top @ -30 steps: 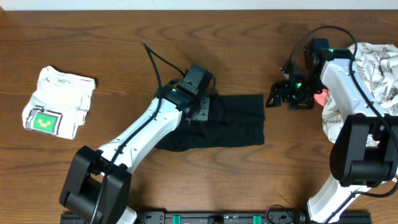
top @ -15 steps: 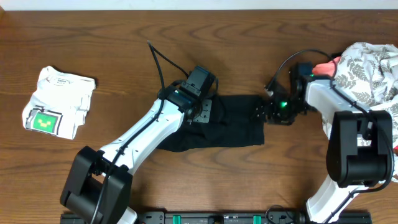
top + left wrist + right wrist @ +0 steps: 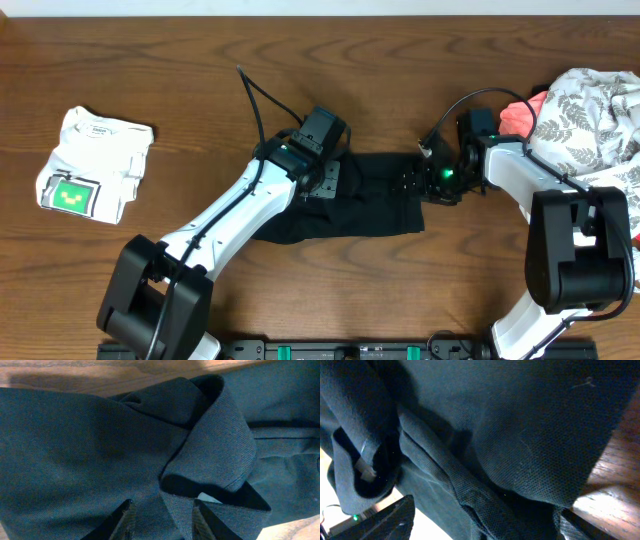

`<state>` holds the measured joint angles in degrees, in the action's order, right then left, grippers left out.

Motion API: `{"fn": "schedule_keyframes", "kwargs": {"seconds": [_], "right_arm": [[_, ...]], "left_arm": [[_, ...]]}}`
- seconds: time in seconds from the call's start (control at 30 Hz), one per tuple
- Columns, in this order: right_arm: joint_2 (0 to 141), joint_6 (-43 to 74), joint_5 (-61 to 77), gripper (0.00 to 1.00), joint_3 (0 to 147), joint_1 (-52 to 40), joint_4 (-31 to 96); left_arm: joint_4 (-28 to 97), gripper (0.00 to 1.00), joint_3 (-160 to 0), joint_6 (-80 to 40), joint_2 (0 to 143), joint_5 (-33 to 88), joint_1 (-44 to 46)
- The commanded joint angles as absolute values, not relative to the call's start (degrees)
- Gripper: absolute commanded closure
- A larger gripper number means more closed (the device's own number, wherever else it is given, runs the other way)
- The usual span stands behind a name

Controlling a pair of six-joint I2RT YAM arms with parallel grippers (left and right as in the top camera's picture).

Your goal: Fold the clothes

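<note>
My left arm (image 3: pixel 240 205) runs on a diagonal from its base at the near edge up to the middle of the table (image 3: pixel 200 80). The left gripper (image 3: pixel 162 522) is held above the left part of the black garment (image 3: pixel 380 205). In the left wrist view its jaws stand a modest way apart, tips clear of the cloth, with a folded ridge of fabric running up between them. I cannot see any pinch on it.

My right arm (image 3: pixel 515 168) reaches up from its base and bends inward. The right gripper (image 3: pixel 420 182) sits at the garment's right edge. The right wrist view shows those jaws spread wide, with creased dark fabric between them and bare wood just past the hem.

The garment lies mid-table as a rumpled dark rectangle. Its collar end is bunched under my left wrist, and its near edge is uneven.

A white folded shirt (image 3: pixel 95 163) sits well to the left, with open wood between it and the garment. There is more bare wood along the far side. A patterned pile (image 3: pixel 590 120) crowds the right edge, close behind my right arm.
</note>
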<state>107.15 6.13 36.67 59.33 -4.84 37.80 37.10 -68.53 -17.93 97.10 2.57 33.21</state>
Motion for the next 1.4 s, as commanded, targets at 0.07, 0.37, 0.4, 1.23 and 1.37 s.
{"fn": "schedule_keyframes", "kwargs": {"seconds": [0.07, 0.37, 0.4, 1.23, 1.37], "right_arm": [[109.73, 14.22, 28.25, 0.25, 56.45, -5.87, 37.91], [109.73, 23.24, 26.33, 0.57, 56.45, -5.87, 37.01], [109.73, 23.59, 26.33, 0.60, 56.45, -5.87, 36.95], [109.73, 17.67, 25.98, 0.99, 56.45, 4.16, 38.54], [109.73, 17.50, 25.96, 0.99, 56.45, 3.01, 38.44]], "left_arm": [[37.60, 0.62, -68.14, -17.17, 96.99, 1.89, 33.19], [38.74, 0.62, -68.14, -17.17, 96.99, 1.87, 33.19], [38.79, 0.62, -68.14, -17.17, 96.99, 1.87, 33.19], [35.97, 0.48, -68.36, -13.41, 94.96, 2.26, 44.49], [33.04, 0.41, -68.36, -9.43, 95.83, 0.80, 47.44]]}}
